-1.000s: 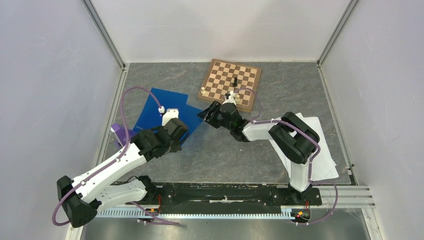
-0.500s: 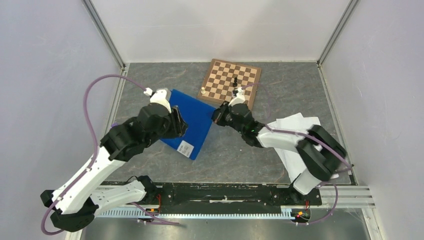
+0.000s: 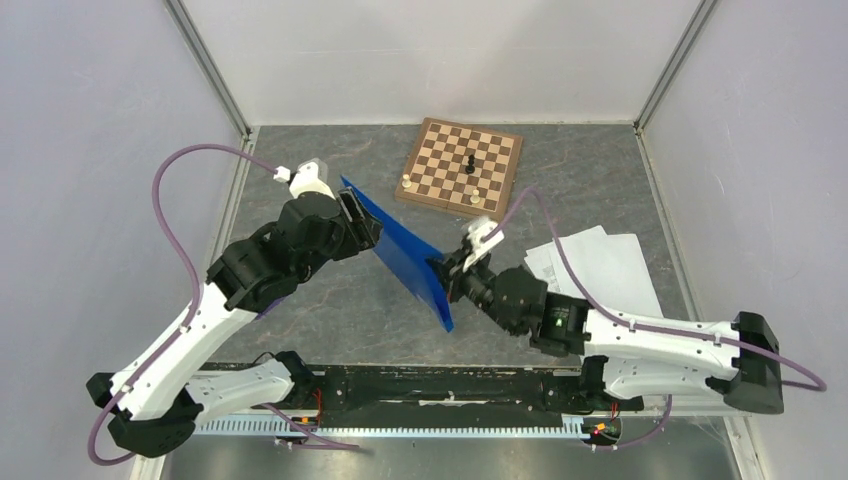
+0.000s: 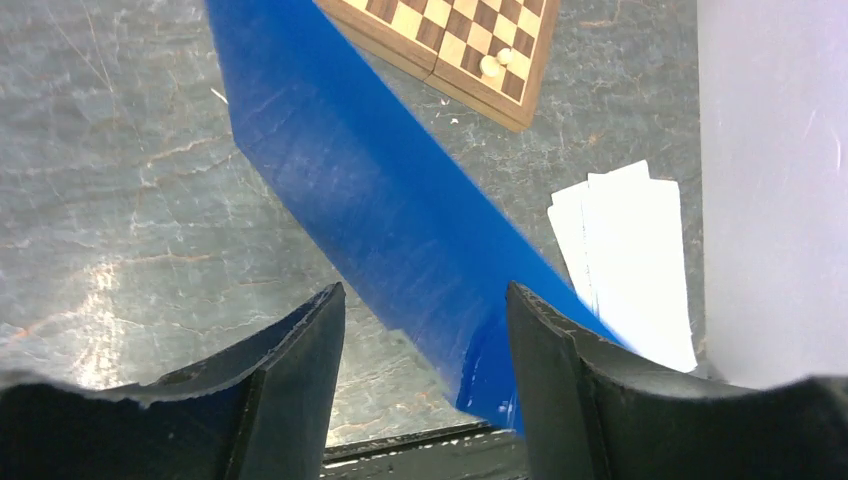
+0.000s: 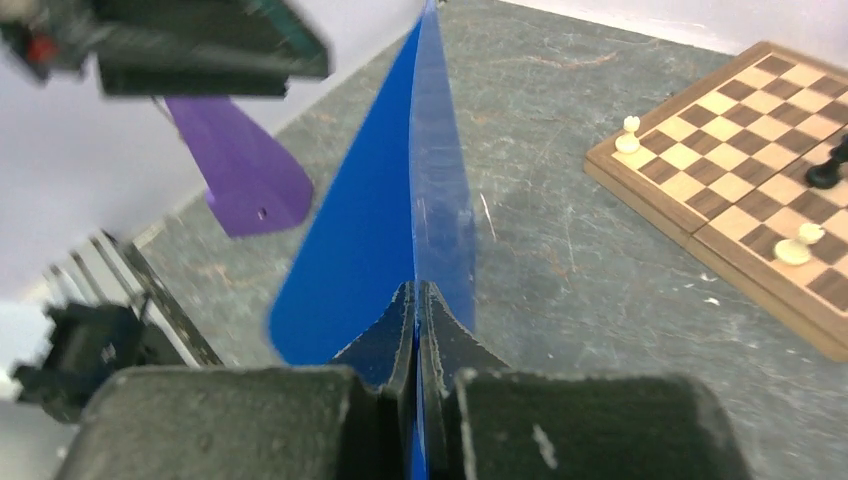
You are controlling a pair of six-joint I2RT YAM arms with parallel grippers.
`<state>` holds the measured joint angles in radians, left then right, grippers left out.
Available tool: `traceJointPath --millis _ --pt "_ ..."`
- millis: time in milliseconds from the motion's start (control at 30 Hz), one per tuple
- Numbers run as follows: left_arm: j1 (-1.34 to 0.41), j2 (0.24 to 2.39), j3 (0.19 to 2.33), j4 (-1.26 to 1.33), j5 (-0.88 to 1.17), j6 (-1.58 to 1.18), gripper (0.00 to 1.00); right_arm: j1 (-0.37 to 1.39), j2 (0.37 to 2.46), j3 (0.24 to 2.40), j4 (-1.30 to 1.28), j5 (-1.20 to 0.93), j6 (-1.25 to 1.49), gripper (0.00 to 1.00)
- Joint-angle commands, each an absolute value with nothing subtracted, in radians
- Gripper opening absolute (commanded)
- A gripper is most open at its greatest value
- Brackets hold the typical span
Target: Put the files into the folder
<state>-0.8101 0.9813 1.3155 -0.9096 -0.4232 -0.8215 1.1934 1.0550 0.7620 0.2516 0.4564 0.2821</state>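
The blue folder [image 3: 405, 262] is held tilted in the air above the middle of the table, between my two grippers. My right gripper [image 3: 447, 275] is shut on its near edge, and in the right wrist view the jaws [image 5: 415, 300] pinch the thin blue folder [image 5: 400, 190]. My left gripper [image 3: 355, 225] is open at the folder's far end. From the left wrist, the folder [image 4: 380, 190] runs between the spread fingers [image 4: 424, 300], close to the right one, ungripped. The files [image 3: 600, 270], loose white sheets, lie flat at the right, also seen as white files [image 4: 630, 260].
A wooden chessboard [image 3: 462, 165] with a few pieces lies at the back, and shows as the chessboard [image 5: 740, 200] in the right wrist view. A purple flat piece [image 5: 240, 160] lies at the left. Grey walls enclose the table on three sides.
The folder went from lying on the table to being held up in the air, nearer the front. My right gripper shut on its edge and pulled back; my left gripper opened and let go.
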Motion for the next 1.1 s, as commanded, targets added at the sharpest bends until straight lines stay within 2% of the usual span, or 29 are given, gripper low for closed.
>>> traceJointPath --millis 0,67,200,500,633,833,1067 --pt "-0.759 0.912 1.249 -0.8 -0.375 -0.988 0.67 1.376 1.073 0.833 0.162 0.772 0.01 0.0" --pt "-0.718 0.89 1.208 -0.797 -0.321 -1.035 0.67 1.433 1.113 0.86 0.142 0.877 -0.043 0.0" --pt "-0.661 0.834 1.126 -0.805 -0.285 -1.047 0.66 1.458 1.131 0.858 0.141 0.909 -0.036 0.0" --pt "-0.649 0.915 1.242 -0.847 -0.162 -0.612 0.62 1.459 1.019 0.741 0.185 0.881 -0.046 0.0" --pt "-0.649 0.918 1.234 -0.879 -0.218 -0.665 0.62 1.459 0.984 0.712 0.153 0.966 -0.002 0.0" --pt "-0.649 0.948 1.179 -0.795 -0.148 -0.655 0.62 1.459 0.94 0.642 0.183 0.891 0.028 0.0" --pt "-0.65 0.912 1.169 -0.903 -0.268 -0.806 0.62 1.46 0.908 0.663 0.011 1.173 0.272 0.0"
